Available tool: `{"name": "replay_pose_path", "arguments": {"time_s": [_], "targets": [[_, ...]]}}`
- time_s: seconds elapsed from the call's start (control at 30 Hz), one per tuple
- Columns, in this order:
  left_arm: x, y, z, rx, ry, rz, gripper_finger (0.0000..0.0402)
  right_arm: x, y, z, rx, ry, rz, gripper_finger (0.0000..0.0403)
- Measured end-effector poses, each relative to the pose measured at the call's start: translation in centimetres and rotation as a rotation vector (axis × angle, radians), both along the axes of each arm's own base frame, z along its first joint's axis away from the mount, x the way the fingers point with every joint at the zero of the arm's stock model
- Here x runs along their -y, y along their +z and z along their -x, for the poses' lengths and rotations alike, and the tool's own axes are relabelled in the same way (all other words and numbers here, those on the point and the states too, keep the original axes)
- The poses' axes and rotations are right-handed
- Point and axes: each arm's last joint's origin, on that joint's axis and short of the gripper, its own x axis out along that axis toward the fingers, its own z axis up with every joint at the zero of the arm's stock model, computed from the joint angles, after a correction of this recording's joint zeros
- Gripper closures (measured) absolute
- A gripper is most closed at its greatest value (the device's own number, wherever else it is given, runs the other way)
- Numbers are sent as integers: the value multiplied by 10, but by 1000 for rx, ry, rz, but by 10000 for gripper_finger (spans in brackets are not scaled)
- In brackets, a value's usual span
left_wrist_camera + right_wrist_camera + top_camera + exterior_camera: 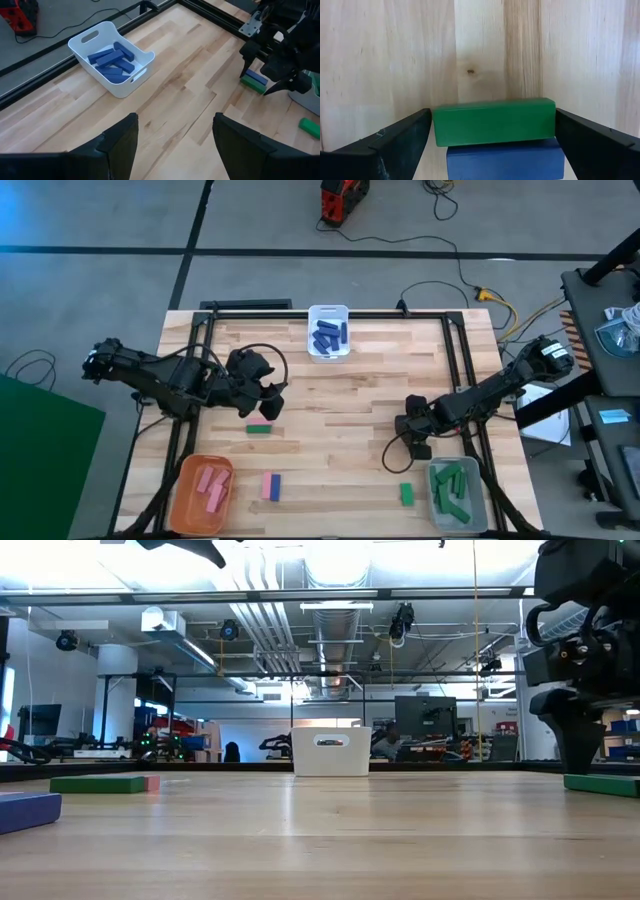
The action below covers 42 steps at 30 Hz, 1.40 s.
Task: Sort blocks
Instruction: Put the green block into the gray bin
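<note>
right gripper point(492, 150) low over counter point(360, 395), right-near by grey bin point(458, 496) | fingers wide, straddling green block point(494, 121) lying against blue block point(505, 160) | blocks look rigid, light, likely slick: pinch green's short ends | left gripper point(175, 145) open, idle.

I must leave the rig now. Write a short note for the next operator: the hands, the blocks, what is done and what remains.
Right hand: open, low over the table, a green block and a blue block lying side by side between its fingers.
Left hand: open, empty, above the table's left part.
Done: blue blocks in the white bin, pink in the orange bin, green in the grey bin.
Left: that pair, a pink and green pair by the left hand, a pink and blue pair, a green block beside the grey bin.
</note>
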Motion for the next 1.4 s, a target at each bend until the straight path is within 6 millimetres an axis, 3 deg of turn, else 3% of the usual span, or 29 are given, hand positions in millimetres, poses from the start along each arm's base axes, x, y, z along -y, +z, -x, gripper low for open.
{"name": "replay_pose_path", "arguments": {"time_s": [1.4], "targets": [[0,1,-2,23,4,7,171,-3,0,-1,-6,82,-59,3]]}}
